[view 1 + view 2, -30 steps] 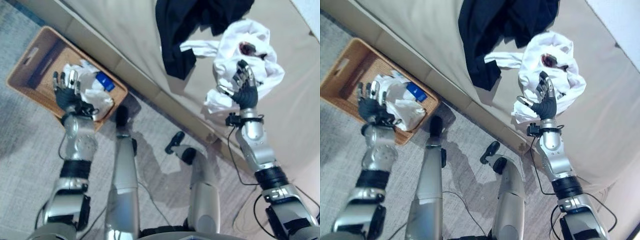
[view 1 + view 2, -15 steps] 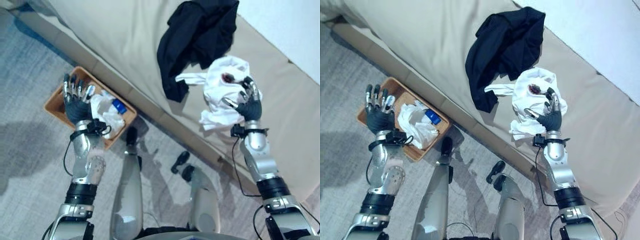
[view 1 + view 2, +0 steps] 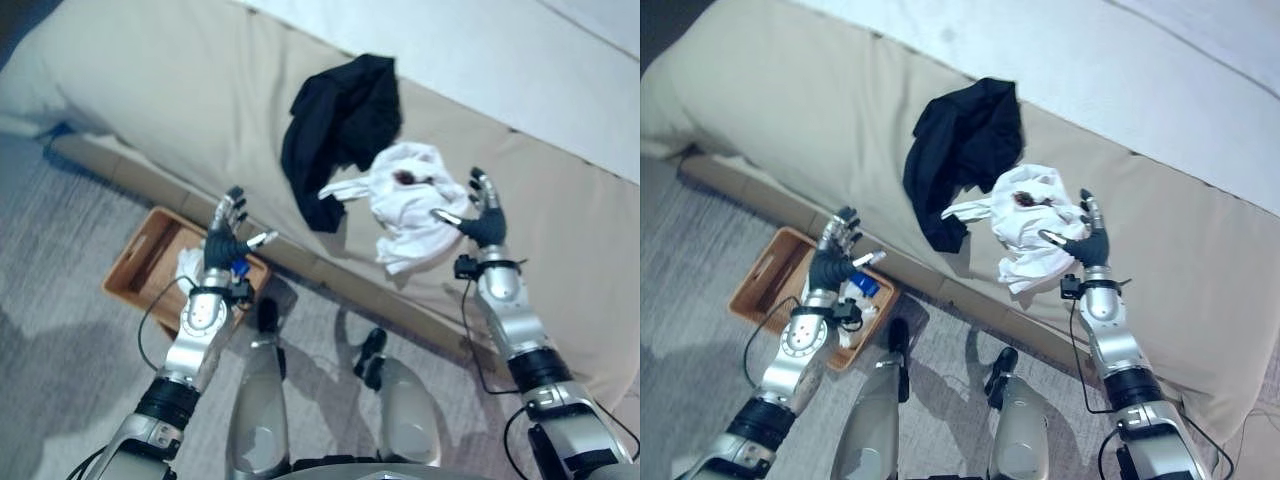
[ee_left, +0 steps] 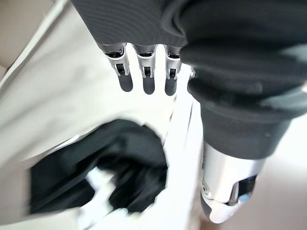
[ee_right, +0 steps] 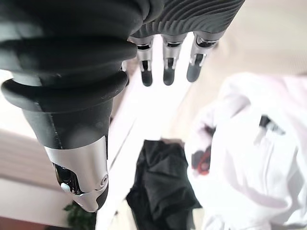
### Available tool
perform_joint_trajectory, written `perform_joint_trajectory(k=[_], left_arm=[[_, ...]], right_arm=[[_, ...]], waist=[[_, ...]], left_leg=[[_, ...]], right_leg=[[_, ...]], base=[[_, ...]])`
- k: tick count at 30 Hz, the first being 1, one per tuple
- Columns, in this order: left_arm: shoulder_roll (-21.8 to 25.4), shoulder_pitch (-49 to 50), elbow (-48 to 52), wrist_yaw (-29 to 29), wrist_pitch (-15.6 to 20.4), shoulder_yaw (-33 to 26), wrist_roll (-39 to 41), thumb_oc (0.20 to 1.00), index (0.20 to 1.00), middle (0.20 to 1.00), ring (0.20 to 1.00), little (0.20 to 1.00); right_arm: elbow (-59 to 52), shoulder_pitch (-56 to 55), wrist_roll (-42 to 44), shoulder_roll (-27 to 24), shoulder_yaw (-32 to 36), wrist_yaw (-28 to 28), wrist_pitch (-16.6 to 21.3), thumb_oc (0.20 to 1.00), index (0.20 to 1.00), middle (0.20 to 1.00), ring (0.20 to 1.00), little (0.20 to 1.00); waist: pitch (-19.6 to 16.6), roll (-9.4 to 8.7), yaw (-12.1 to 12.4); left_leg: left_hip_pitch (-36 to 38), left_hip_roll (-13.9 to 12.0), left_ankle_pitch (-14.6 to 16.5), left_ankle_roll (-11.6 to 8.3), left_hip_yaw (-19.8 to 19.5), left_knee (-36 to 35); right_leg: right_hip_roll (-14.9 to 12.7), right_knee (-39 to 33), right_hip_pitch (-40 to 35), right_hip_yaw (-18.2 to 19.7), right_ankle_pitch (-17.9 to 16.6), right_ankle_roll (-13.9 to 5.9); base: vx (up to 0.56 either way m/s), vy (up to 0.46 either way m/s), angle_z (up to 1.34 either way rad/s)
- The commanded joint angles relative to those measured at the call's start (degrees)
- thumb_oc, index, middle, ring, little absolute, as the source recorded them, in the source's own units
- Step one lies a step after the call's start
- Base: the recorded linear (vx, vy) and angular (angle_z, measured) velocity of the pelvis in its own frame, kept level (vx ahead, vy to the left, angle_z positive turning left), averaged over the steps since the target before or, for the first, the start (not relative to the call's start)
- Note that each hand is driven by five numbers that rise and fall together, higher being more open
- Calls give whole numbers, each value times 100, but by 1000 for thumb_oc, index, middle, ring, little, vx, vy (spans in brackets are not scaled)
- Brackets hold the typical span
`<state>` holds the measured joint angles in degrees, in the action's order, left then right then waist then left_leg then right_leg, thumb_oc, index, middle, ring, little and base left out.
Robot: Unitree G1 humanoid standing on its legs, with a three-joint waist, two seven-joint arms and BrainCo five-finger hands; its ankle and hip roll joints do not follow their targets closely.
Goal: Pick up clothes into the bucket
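A black garment (image 3: 340, 130) lies crumpled on the beige-covered bed (image 3: 180, 110), and a white garment (image 3: 410, 200) with a dark red print lies beside it. My right hand (image 3: 484, 222) is raised just right of the white garment, fingers straight, holding nothing. A brown wicker basket (image 3: 140, 272) stands on the floor against the bed, with white cloth and a blue item (image 3: 864, 287) inside. Above the basket's far edge my left hand (image 3: 226, 238) is up, open and empty. Both wrist views look past straight fingers toward the black garment (image 4: 105, 167) and the white garment (image 5: 249, 158).
Grey carpet (image 3: 60, 380) covers the floor in front of the bed. The bed's flat white sheet runs along the far side. A wide stretch of bare beige cover lies to the right of the clothes.
The camera has tilted up and back, so the bed, clothes and basket all sit lower and smaller. Both hands stay raised and open; the left one now shows at the basket's right corner.
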<state>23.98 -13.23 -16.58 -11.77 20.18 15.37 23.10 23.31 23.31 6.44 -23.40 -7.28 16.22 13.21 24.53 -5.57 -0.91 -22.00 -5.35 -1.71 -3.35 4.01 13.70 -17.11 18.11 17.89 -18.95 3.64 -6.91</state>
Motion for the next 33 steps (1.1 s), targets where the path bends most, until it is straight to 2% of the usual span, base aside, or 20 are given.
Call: perform_joint_trajectory(k=[1, 8, 16, 18, 19, 20, 21, 22, 23, 24, 25, 26, 33], left_arm=[[-153, 35, 152, 178, 253, 101, -226, 1000, 1000, 1000, 1000, 1000], [-225, 119, 134, 309, 262, 143, -233, 1000, 1000, 1000, 1000, 1000], [-348, 72, -41, 251, 197, 86, -217, 1000, 1000, 1000, 1000, 1000], [-361, 172, -129, 179, 187, -94, -173, 1000, 1000, 1000, 1000, 1000], [-361, 172, -129, 180, 187, -98, -173, 1000, 1000, 1000, 1000, 1000], [-398, 198, -118, 133, 203, -164, -82, 1000, 1000, 1000, 1000, 1000], [-395, 194, -118, 133, 203, -167, -83, 1000, 1000, 1000, 1000, 1000], [-408, 138, -88, 41, 211, -130, -76, 1000, 1000, 1000, 1000, 1000], [-453, 73, -90, -31, 221, -121, -74, 1000, 1000, 1000, 1000, 1000], [-510, -34, -80, -52, 201, -96, -35, 1000, 1000, 1000, 1000, 1000], [-511, -37, -81, -54, 201, -95, -36, 1000, 1000, 1000, 1000, 1000], [-499, -130, 3, -86, 248, -62, -16, 1000, 1000, 1000, 1000, 1000], [-310, -383, 271, -358, 329, -165, -167, 1000, 1000, 1000, 1000, 1000]], right_arm=[[55, 92, -382, -64, -135, 237, 105, 1000, 1000, 1000, 1000, 1000], [-145, -139, -614, -92, -107, 136, 10, 1000, 1000, 1000, 1000, 1000], [-280, -77, -812, -217, -78, 262, -51, 1000, 1000, 1000, 1000, 1000], [-256, 134, -883, -187, -287, 238, -82, 1000, 1000, 1000, 1000, 1000], [-253, 139, -883, -186, -290, 239, -81, 1000, 1000, 1000, 1000, 1000], [-202, 294, -914, -142, -407, 272, -90, 1000, 1000, 1000, 1000, 1000], [-200, 301, -914, -140, -407, 273, -89, 1000, 1000, 1000, 1000, 1000], [-186, 392, -898, -117, -457, 320, -94, 1000, 1000, 1000, 1000, 1000], [-177, 481, -879, -121, -483, 332, -83, 1000, 1000, 1000, 1000, 1000], [-176, 528, -856, -92, -422, 365, -115, 1000, 1000, 1000, 1000, 1000], [-175, 530, -856, -93, -421, 365, -116, 1000, 1000, 1000, 1000, 1000], [-274, 629, -847, -137, -384, 413, -129, 1000, 1000, 1000, 1000, 1000], [155, 1243, -859, -180, -352, 801, -182, 1000, 1000, 1000, 1000, 1000]], waist=[[-485, 96, -122], [-702, 209, -398], [-732, 378, -493], [-706, 392, -426], [-703, 394, -424], [-650, 373, -318], [-662, 366, -325], [-605, 378, -213], [-537, 370, -105], [-536, 368, -203], [-541, 368, -207], [-422, 395, -227], [-75, 417, -118]], left_leg=[[311, -230, 106, -12, 141, -225], [756, -347, 163, -37, 569, -368], [708, -455, 78, -112, 554, -351], [674, -580, 268, -87, 432, 110], [668, -587, 279, -88, 434, 128], [620, -551, 303, -110, 168, 142], [607, -540, 267, -106, 168, 114], [513, -406, 91, -141, -175, -110], [339, -168, 66, -203, -585, -101], [145, -133, 96, -121, -433, -55], [134, -128, 97, -119, -435, -50], [-68, -10, 109, -60, -357, 40], [-553, 108, 200, 28, -122, 280]], right_leg=[[-389, -649, -87, 61, -968, -509], [-236, -789, -53, 588, -1006, -513], [-89, -535, 125, 812, -820, -391], [119, -364, 171, 1022, -663, -268], [125, -358, 176, 1026, -660, -267], [173, -314, 220, 1127, -634, -263], [166, -339, 232, 1124, -664, -261], [170, -356, 271, 1152, -694, -285], [156, -330, 306, 1193, -727, -302], [-24, -377, 350, 1099, -790, -344], [-29, -376, 356, 1097, -791, -347], [-200, -295, 522, 1101, -848, -382], [-411, -310, 903, 1138, -1012, -444]], base=[[48, -20, -50], [21, -27, -42], [-17, -91, -14], [-11, -90, -4], [-27, -39, -22], [-25, -15, -27], [-49, 5, -43], [-53, 34, -27], [-54, 67, -25], [-28, 48, -3], [-39, 146, 19], [-33, 116, 31], [-40, 121, 12]])
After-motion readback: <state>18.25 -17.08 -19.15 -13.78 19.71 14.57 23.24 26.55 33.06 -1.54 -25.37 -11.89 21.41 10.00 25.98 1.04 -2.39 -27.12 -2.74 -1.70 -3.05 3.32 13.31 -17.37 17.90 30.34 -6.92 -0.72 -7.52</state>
